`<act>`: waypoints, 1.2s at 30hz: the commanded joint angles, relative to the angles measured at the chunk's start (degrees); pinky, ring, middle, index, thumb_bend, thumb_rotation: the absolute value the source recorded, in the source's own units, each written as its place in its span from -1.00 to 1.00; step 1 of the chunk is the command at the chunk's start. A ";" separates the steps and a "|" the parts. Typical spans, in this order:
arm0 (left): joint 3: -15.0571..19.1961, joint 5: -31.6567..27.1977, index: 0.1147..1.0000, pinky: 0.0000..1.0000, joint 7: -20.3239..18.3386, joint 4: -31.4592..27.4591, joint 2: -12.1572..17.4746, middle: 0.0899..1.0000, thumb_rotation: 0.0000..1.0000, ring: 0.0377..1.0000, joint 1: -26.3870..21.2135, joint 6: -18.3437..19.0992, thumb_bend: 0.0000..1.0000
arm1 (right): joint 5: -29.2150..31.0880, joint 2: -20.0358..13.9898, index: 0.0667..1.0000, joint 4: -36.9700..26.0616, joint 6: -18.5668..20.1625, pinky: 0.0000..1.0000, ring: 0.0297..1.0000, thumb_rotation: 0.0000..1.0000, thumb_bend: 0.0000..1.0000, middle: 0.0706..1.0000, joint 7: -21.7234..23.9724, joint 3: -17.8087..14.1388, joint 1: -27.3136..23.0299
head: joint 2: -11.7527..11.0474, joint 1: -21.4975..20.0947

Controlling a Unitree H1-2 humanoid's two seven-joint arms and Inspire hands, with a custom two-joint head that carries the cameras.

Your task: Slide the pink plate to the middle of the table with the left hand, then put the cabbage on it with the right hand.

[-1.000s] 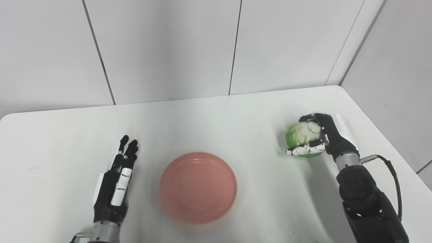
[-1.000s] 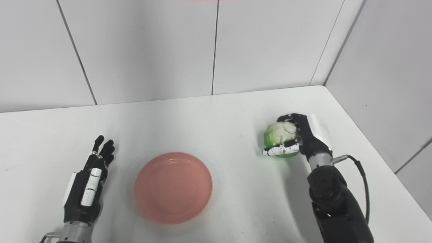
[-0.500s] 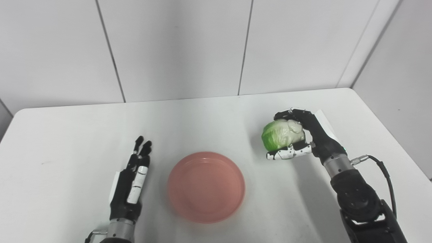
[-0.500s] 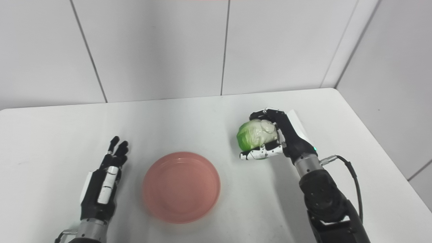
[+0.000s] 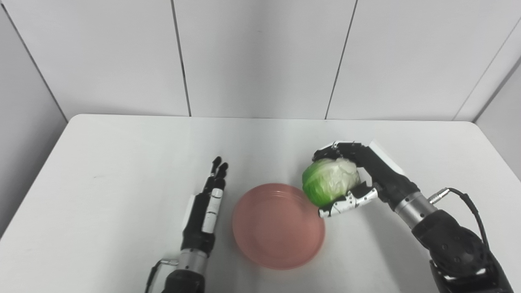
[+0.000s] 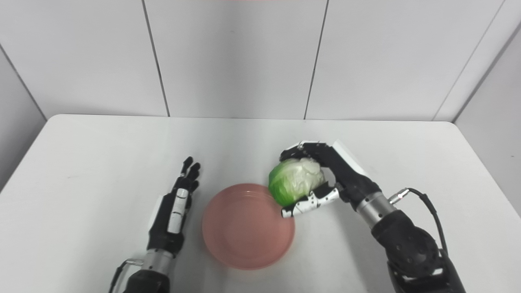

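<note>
The pink plate (image 5: 278, 226) lies flat on the white table (image 5: 122, 162), near the front middle. My right hand (image 5: 358, 179) is shut on the green and white cabbage (image 5: 328, 181) and holds it in the air over the plate's upper right rim. My left hand (image 5: 206, 207) rests open just left of the plate, fingers straight and pointing away, a small gap from the rim. The same scene shows in the right eye view, with the plate (image 6: 248, 226), the cabbage (image 6: 294, 180) and the left hand (image 6: 174, 211).
Grey wall panels (image 5: 260, 57) stand behind and at both sides of the table. A cable (image 5: 468, 199) loops off my right forearm.
My right hand has lifted the cabbage and carried it left, from the table's right side to the plate's right rim. The camera has turned, shifting the whole picture. The left hand has moved slightly closer to the plate.
</note>
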 commanded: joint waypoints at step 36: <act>-0.55 0.64 0.94 1.00 0.13 -3.77 -0.29 0.97 1.00 1.00 0.08 1.36 0.28 | -23.53 6.98 0.38 16.89 -20.51 0.30 0.49 -0.66 0.40 0.57 -10.08 12.45 -1.27 | 1.30 0.26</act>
